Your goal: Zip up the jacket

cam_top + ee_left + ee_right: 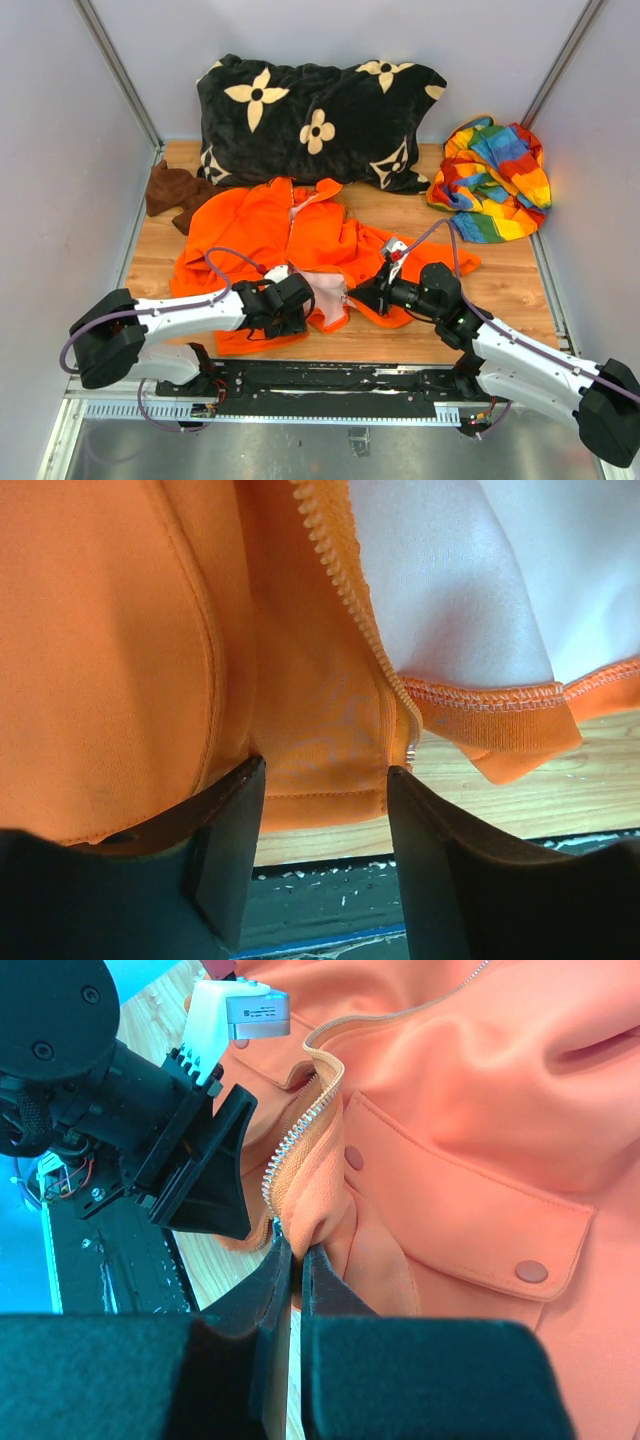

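Observation:
The orange fleece jacket (pixel 260 240) lies open on the wooden table, pink lining (pixel 322 285) showing at its lower front. My left gripper (pixel 300 300) is open at the jacket's bottom hem; in the left wrist view its jaws straddle the hem (pixel 320 800) beside the zipper strip's lower end (pixel 410 750). My right gripper (pixel 358 297) is shut on the jacket's other front edge; in the right wrist view it (pixel 298 1255) pinches a fold of orange fabric next to the pale zipper teeth (pixel 290 1150), beside the patch pocket (pixel 470 1230).
A black cushion with cream flowers (pixel 315 120) lies at the back. A rainbow-striped cloth (pixel 492 180) sits at the back right, a small dark brown cloth (pixel 172 192) at the back left. The table's near edge and black rail (pixel 320 380) are just below both grippers.

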### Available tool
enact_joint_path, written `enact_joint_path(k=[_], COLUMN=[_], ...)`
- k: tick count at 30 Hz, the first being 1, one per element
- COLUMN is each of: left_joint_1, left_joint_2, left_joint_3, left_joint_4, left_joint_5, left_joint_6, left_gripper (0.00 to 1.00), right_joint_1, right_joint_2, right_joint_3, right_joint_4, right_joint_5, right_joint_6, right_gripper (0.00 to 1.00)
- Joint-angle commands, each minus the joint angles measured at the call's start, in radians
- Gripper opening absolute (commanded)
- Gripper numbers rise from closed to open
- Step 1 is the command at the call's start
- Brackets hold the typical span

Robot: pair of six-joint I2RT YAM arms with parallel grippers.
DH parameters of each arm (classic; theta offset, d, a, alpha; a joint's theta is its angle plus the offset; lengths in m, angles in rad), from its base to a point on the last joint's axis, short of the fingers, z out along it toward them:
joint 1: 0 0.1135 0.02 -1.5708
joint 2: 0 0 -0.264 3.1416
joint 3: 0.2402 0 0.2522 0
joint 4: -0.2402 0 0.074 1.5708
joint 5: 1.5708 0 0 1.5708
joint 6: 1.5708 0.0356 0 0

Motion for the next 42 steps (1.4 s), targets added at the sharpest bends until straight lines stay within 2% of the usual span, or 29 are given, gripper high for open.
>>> enact_joint_path(k=[1,17,26,31,36,42], left_joint_1=[-0.022,-0.081,-0.123,-0.126,-0.126,-0.126], left_joint_2=[0.063,0.314,0.453,0.453,0.305,0.111], left_joint_3=[0.056,0.085,0.072,0.057,0.038,0.005], left_joint_4=[-0.078,-0.078,-0.074,-0.072,-0.071,-0.069], left_joint_5=[-0.041,-0.029,-0.036,-0.058,-0.095,-0.117], left_joint_6=[0.004,0.014,-0.004,-0.011,-0.027,-0.034], left_gripper=[0.55,0.60,0.56,0.41,0.25,0.15], right_joint_1=[-0.017,-0.017,-0.016,-0.016,-0.016,-0.016], right_joint_2=[-0.013,0.010,0.020,0.025,0.025,0.016], right_joint_3=[0.000,0.009,0.009,0.010,0.013,0.024], right_joint_4=[-0.012,-0.015,-0.015,-0.016,-0.029,-0.070], right_joint_5=[0.005,0.001,0.010,0.013,0.019,0.039], right_joint_6=[0.009,0.021,0.026,0.025,0.022,0.000], right_gripper=[0.01,0.01,0.01,0.01,0.01,0.01])
